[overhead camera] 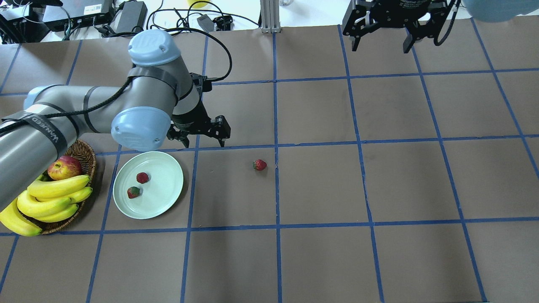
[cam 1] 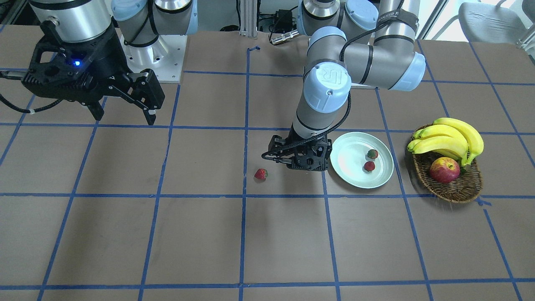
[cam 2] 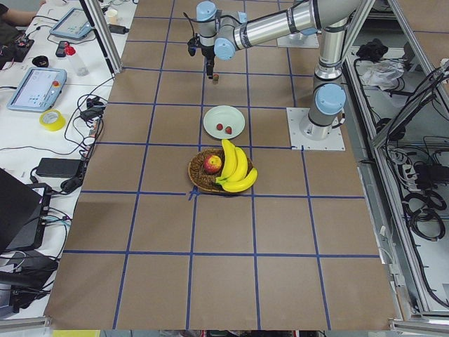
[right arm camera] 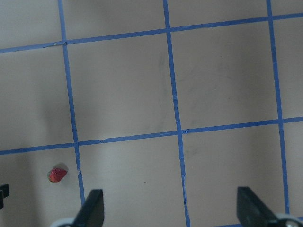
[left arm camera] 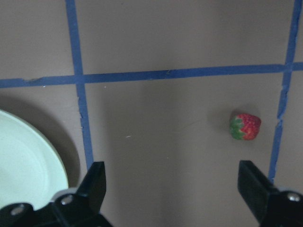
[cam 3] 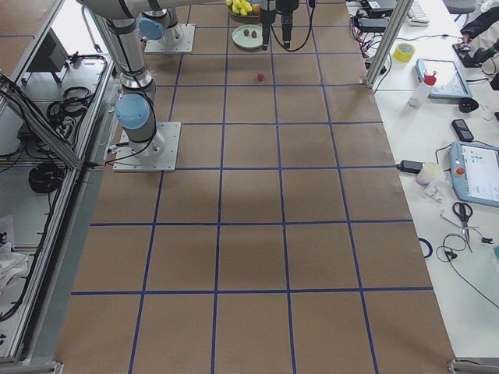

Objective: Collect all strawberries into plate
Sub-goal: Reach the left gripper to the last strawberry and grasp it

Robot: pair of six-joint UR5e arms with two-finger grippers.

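1. Two strawberries [cam 1: 372, 154] [cam 1: 369, 166] lie close together in the plate [cam 1: 349, 167] in the front-facing view, toward its basket side. The loose strawberry [cam 1: 261, 174] sits on the table [cam 1: 209, 242], well apart from the plate. The left gripper [cam 1: 307, 166] hangs low between them, just beside the plate's rim. The right gripper [cam 1: 124, 113] is high at the view's left, fingers spread and holding nothing. A basket [cam 1: 459, 190] with bananas [cam 1: 449, 138] and an apple [cam 1: 444, 170] stands near the plate's other side.
2. Overhead, the left gripper [overhead camera: 202, 141] has its fingers wide apart and empty, just beyond the plate [overhead camera: 164, 185]. The loose strawberry [overhead camera: 260, 164] lies just beside a blue tape line [overhead camera: 276, 185]. The right gripper [overhead camera: 381, 44] is spread near the table's far edge.
3. From the left end, the plate [cam 2: 231, 116] with its two strawberries sits between the basket [cam 2: 200, 179] and the left gripper [cam 2: 209, 67].
4. From the right end, the loose strawberry [cam 3: 260, 76] lies on bare table, apart from the plate [cam 3: 242, 40].
5. On the left wrist camera, parted fingers frame bare table. The loose strawberry [left arm camera: 245, 126] lies ahead, toward the right-hand finger, and the plate [left arm camera: 47, 156] curves in at lower left.
6. On the right wrist camera, the fingers stand wide and empty. The loose strawberry [right arm camera: 57, 174] shows small at lower left.
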